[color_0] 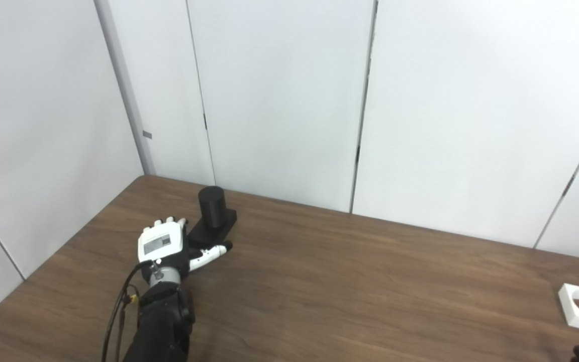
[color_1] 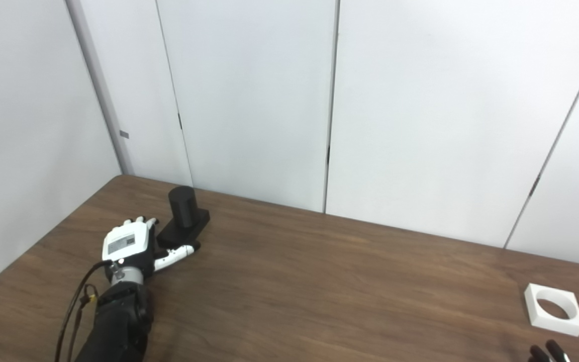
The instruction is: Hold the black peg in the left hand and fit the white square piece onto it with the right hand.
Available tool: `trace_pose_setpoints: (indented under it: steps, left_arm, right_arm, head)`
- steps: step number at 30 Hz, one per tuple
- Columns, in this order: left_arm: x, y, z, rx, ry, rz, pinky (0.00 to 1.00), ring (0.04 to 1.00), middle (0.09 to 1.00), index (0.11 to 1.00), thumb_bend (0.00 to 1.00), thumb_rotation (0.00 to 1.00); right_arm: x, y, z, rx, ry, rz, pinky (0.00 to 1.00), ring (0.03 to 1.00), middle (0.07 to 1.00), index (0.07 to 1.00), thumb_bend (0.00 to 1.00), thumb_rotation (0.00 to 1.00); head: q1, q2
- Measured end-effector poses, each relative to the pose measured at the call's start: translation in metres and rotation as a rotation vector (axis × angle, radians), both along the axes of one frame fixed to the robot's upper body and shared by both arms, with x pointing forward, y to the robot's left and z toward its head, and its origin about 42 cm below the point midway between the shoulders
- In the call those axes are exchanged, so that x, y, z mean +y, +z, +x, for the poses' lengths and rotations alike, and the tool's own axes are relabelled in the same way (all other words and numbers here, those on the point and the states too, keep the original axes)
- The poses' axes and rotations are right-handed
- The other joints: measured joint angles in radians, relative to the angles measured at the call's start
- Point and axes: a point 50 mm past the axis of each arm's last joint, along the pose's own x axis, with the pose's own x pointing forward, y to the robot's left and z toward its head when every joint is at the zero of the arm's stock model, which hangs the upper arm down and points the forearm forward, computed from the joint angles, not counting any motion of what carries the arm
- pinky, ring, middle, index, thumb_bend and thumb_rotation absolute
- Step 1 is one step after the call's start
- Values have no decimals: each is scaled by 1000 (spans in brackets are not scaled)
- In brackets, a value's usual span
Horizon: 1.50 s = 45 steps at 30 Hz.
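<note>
Left hand (color_0: 165,247) lies palm down on the counter (color_0: 350,281) at about 9 o'clock in the view; fingers spread, thumb out toward 3 o'clock, holding nothing; fingertips just beside the square base of the black peg (color_0: 213,211), possibly touching its near-left edge, cannot tell for certain. Peg stands upright on its base near the far left corner, at roughly 10 o'clock, short of the wall.

White square piece (color_1: 554,308) lies flat at 4 o'clock, well apart from the peg, round hole facing up. Right hand (color_1: 548,353) only shows as dark fingertips at the bottom edge, just below the piece; open or closed, cannot tell.

Step in hand, as judged: getting the peg gripped. Best to wrap the fingers round the base or low on the cylinder, thumb opposing, leaving the top of the cylinder bare for the piece to slide over; grip too high would block the fit. Approach slowly; a nudge could slide the base toward the wall. Keep the peg vertical once lifted, so the hole can line up from above.
</note>
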Motion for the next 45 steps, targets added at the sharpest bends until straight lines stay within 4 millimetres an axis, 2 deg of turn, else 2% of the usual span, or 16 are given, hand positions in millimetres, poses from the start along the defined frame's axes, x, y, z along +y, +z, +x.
trace_pose_setpoints:
  steps: [11,22,28,31,34,37,43,45]
  left_arm:
    - [5,-11,10,13,28,31,1000,1000,957,872,877,922]
    - [5,-11,21,23,31,34,1000,1000,958,862,887,903]
    - [5,-17,26,51,29,40,1000,976,947,854,872,815]
    - [3,-19,28,43,26,57,1000,963,930,835,898,772]
    - [3,-18,32,43,21,62,1000,949,913,807,929,757]
    - [4,-17,35,47,14,75,1000,941,900,785,936,754]
    - [5,-16,36,51,9,88,979,911,858,772,911,703]
    - [5,-16,36,50,10,92,959,886,838,764,871,667]
  right_arm:
    - [-1,0,-1,-6,-4,21,868,924,899,956,684,830]
    - [-1,0,-2,-5,-13,19,863,919,894,957,679,828]
    - [-1,0,-2,-5,-15,20,882,928,897,960,681,819]
    - [-1,0,-2,-5,-14,24,896,935,905,962,663,796]
    - [0,0,-2,-6,9,31,978,986,947,993,668,803]
    - [1,0,-2,-7,21,32,998,999,958,995,674,795]
    - [1,0,-2,-8,23,37,1000,996,960,1000,637,806]
    - [1,0,-2,-8,21,40,1000,1000,961,1000,636,800]
  head:
    - [0,0]
    - [-5,2]
    - [-11,6]
    - [-12,8]
    - [-12,8]
    - [-12,8]
    - [-12,11]
    - [-12,11]
